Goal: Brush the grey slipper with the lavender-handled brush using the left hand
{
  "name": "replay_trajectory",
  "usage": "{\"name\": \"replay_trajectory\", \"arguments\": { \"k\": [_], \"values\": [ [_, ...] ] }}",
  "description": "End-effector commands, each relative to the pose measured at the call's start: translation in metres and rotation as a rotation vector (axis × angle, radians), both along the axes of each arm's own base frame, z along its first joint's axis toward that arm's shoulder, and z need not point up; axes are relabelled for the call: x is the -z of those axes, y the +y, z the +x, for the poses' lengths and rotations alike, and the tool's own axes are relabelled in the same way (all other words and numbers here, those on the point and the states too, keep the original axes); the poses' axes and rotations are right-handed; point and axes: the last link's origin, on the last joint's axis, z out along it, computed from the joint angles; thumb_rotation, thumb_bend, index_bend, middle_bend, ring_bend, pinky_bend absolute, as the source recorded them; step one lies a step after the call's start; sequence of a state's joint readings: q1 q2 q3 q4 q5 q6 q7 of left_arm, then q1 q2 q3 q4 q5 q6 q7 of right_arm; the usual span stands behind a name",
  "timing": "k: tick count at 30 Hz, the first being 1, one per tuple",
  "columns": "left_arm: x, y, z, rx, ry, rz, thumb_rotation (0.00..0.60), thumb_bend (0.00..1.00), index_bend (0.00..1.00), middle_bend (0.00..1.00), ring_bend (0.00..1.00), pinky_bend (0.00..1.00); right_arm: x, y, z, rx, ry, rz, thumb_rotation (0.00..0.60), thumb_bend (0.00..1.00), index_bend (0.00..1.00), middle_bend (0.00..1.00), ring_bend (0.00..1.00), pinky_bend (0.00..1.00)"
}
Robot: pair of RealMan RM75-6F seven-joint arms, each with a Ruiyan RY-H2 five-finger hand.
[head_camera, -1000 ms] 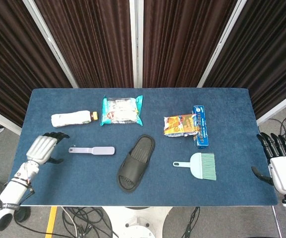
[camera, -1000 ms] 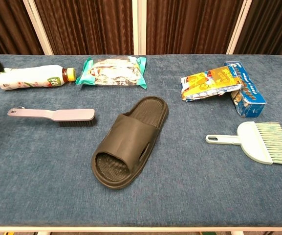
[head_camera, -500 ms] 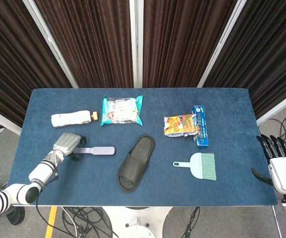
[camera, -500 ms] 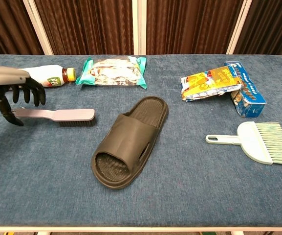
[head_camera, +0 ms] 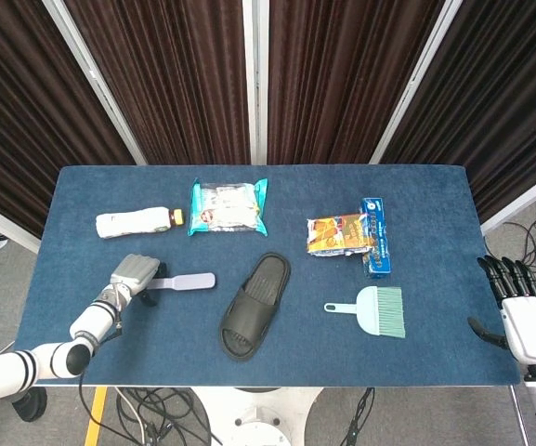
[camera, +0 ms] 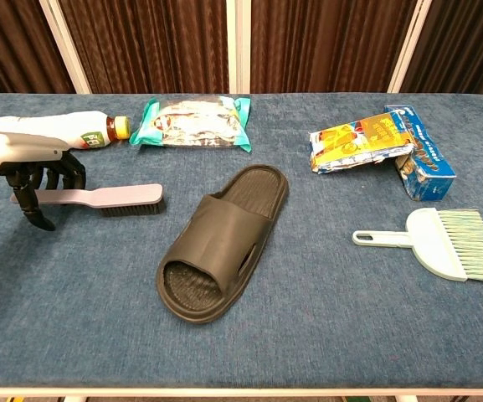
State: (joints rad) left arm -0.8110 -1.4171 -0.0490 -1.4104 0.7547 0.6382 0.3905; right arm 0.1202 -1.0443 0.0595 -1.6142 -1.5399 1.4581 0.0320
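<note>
Grey slipper (camera: pixel 221 245) lies sole-down beside lavender-handled brush (camera: pixel 99 198), apparently flat.

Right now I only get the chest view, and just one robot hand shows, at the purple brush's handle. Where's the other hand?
Observer: The right hand is off the table's right edge, fingers apart, holding nothing.
Operator: And where does the left arm come from?
Observer: The left arm reaches in across the table's front-left corner, putting the left hand over the handle end of the brush.
</note>
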Motion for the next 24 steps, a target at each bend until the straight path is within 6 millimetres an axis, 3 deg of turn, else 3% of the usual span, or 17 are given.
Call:
{"name": "replay_trajectory", "arguments": {
  "k": [1,16,24],
  "values": [
    [0.0024,-0.0016,0.0002,-0.015,0.001,-0.023,0.6,0.15,0.51,0.59,0.51,0.52,0.0,0.0003,0.0001,0.0,0.0,0.0,0.6,0.13,0.02,0.07,0.0,0.0],
    [0.0044,-0.0077,0.0019,-0.064,-0.023,-0.083,0.6,0.17,0.56,0.63,0.55,0.62,0.0016,0.0004,-0.0005,0.008,0.002,0.005,0.6,0.13,0.02,0.07,0.0,0.0],
    [0.0098,-0.0086,0.0048,-0.082,-0.038,-0.125,0.6,0.25,0.61,0.68,0.61,0.7,0.0013,0.0013,-0.0015,0.014,0.002,0.004,0.6,0.13,0.02,0.07,0.0,0.0]
  ]
}}
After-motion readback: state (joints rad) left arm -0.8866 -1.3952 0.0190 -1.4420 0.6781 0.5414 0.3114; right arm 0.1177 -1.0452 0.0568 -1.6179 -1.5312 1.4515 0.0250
